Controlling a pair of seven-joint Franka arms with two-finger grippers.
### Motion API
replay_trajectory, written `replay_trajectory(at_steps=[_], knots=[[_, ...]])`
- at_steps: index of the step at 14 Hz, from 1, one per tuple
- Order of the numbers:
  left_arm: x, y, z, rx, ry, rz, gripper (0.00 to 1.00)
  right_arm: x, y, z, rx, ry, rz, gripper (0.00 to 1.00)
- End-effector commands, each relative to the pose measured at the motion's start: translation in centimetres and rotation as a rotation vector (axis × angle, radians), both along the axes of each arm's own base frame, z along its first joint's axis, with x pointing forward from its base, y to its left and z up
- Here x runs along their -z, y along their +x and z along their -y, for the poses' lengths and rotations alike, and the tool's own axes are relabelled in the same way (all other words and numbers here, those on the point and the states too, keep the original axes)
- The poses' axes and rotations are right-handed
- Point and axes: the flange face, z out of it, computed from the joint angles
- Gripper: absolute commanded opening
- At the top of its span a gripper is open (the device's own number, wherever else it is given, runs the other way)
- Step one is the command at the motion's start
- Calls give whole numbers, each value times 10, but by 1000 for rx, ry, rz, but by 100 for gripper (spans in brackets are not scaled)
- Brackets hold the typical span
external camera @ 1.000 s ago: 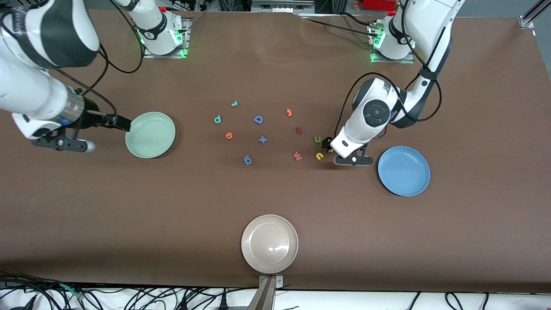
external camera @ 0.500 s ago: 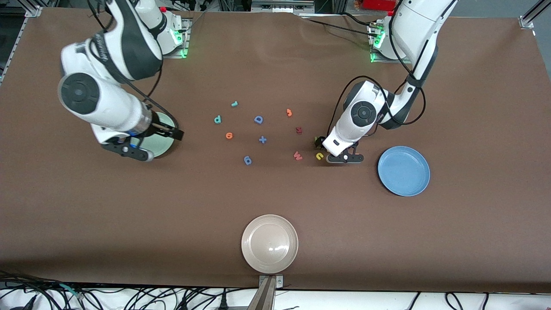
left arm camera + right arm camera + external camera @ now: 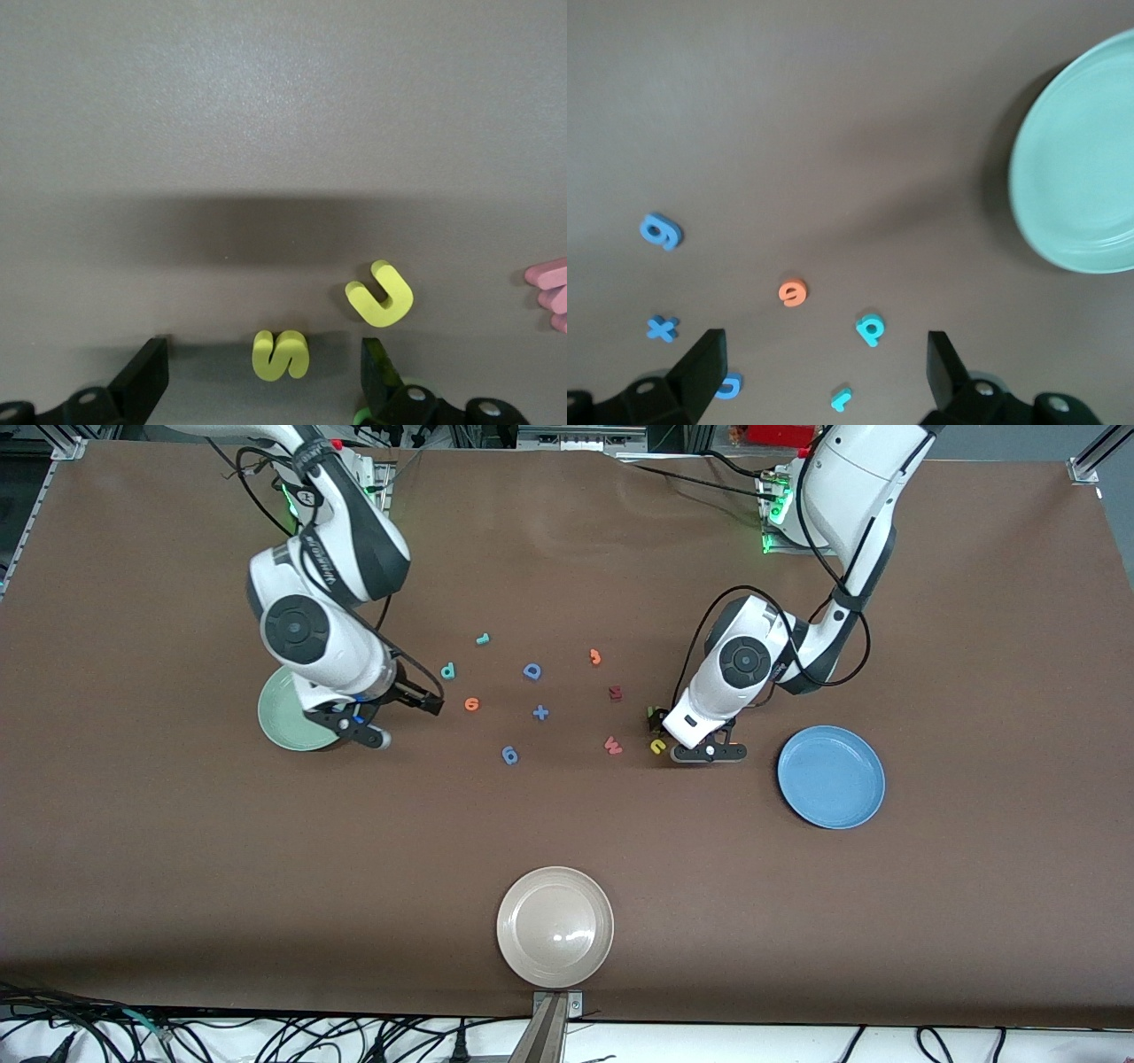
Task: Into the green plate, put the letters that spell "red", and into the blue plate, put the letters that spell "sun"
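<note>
My left gripper [image 3: 663, 726] is down at the table, open, with the yellow "s" [image 3: 281, 354] lying between its fingers [image 3: 379, 372] and a gap on each side. The yellow "u" [image 3: 381, 293] lies just beside it, and the olive "n" [image 3: 653, 712] peeks out by the wrist. The blue plate [image 3: 831, 777] sits toward the left arm's end. My right gripper [image 3: 431, 705] hangs open and empty between the green plate [image 3: 283, 722] and the orange "e" [image 3: 471, 705]. The teal "d" [image 3: 448, 671] and the teal "r" [image 3: 483, 638] lie farther from the front camera.
Other letters lie mid-table: a blue "D" [image 3: 532, 671], a blue plus [image 3: 540, 712], a blue "g" [image 3: 509, 755], an orange "j" [image 3: 595, 657], a dark red "M" [image 3: 615, 692] and a red "W" [image 3: 612, 746]. A beige plate [image 3: 555, 926] sits near the front edge.
My right arm has swung from the table's end across the green plate toward the middle letters. My left gripper has shifted slightly and settled around the "s".
</note>
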Motion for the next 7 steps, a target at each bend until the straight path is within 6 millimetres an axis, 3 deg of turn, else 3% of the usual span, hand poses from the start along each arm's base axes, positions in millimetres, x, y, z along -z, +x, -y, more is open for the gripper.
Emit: replay_trajectory(at_steps=[1, 5, 7], knots=[[-2, -1, 2, 5, 12, 22, 67, 34, -33, -2, 6, -8, 8, 100], [-4, -1, 2, 6, 13, 21, 26, 92, -75, 0, -39, 37, 66, 100], [-5, 0, 1, 6, 14, 20, 18, 107, -83, -5, -159, 57, 45, 100]])
